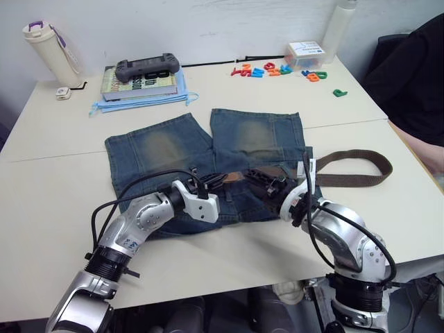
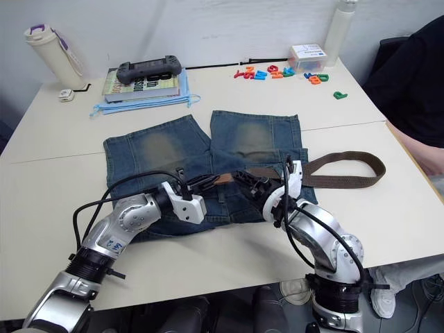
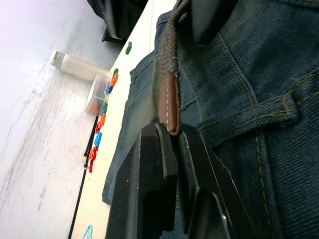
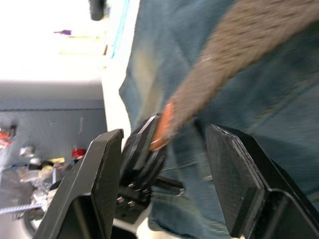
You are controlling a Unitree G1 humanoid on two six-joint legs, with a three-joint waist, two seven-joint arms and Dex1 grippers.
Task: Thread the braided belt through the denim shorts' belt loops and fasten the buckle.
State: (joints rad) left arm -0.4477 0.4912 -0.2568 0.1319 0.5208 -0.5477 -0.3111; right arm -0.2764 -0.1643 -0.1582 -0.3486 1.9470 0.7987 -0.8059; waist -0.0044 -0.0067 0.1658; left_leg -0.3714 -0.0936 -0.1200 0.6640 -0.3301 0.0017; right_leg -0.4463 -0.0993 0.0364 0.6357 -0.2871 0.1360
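Between the left hand's (image 3: 172, 164) fingers sits the braided belt's (image 3: 169, 102) tan end.

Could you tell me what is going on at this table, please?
The robot is threading a belt into denim shorts lying flat on the table. Its left gripper is shut on the belt's tan leather tip over the waistband, beside a belt loop. The right gripper is open around the strap. The rest loops off to the right.
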